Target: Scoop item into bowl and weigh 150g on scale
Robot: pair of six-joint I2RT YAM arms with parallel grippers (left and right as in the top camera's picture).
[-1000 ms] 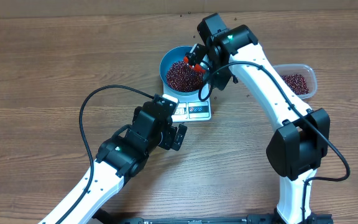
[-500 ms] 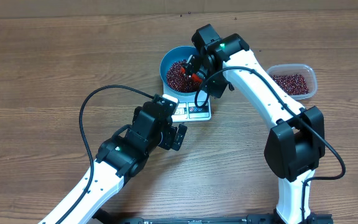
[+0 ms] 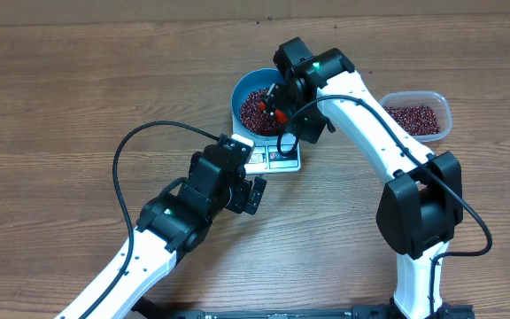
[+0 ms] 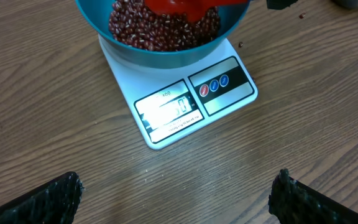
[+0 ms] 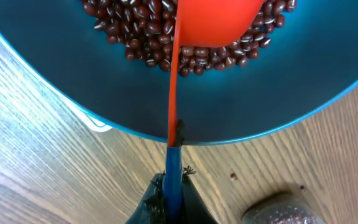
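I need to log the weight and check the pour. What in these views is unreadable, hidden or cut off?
- Left wrist: glare washes out the digits on the scale.
- Overhead: the same display is too small to read.
- Right wrist: the red scoop is cut off by the top edge, and what it holds is hidden.
- Left wrist: the blue bowl has its far rim cut off by the top edge.
- Right wrist: some beans lie hidden behind the scoop.

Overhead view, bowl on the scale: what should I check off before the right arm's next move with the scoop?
1. Blue bowl seated on the scale: ok.
2. Right gripper shut on the red scoop handle: ok.
3. Scoop in the bowl, down in the beans: ok.
4. Display reads the target weight: cannot tell, glare washes out the digits.
5. Left gripper open, empty, clear of the scale: ok.
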